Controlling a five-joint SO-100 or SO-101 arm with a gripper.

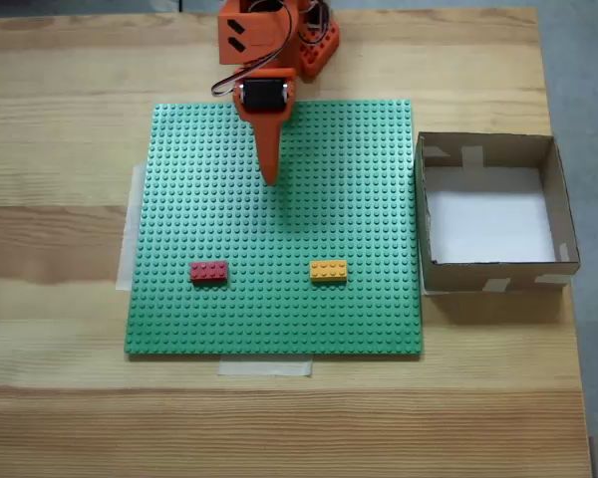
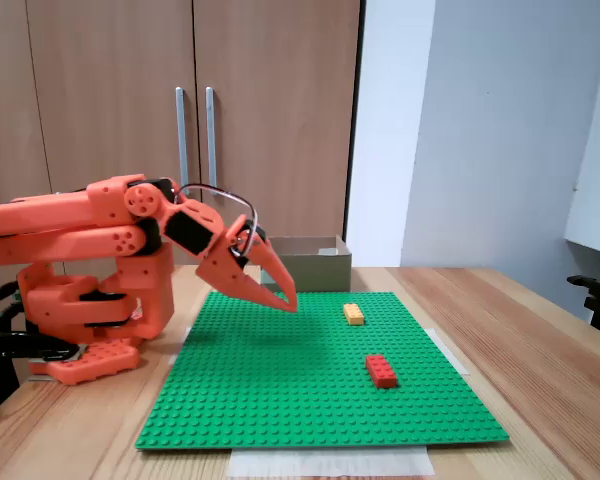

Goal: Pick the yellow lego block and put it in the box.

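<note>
The yellow lego block (image 1: 328,270) (image 2: 353,313) lies flat on the green studded baseplate (image 1: 359,179) (image 2: 300,390), toward its near right part in the top-down fixed view. The box (image 1: 568,214) (image 2: 310,270), brown cardboard with a white floor and nothing in it, stands just right of the plate. My orange gripper (image 1: 270,179) (image 2: 290,302) hangs over the plate's far middle, its fingers together, holding nothing. It is well short of the yellow block.
A red lego brick (image 1: 209,271) (image 2: 381,370) sits on the plate, left of the yellow one in the top-down view. The arm's base (image 1: 314,45) (image 2: 80,330) stands at the table's far edge. Tape strips hold the plate to the wooden table (image 1: 60,398).
</note>
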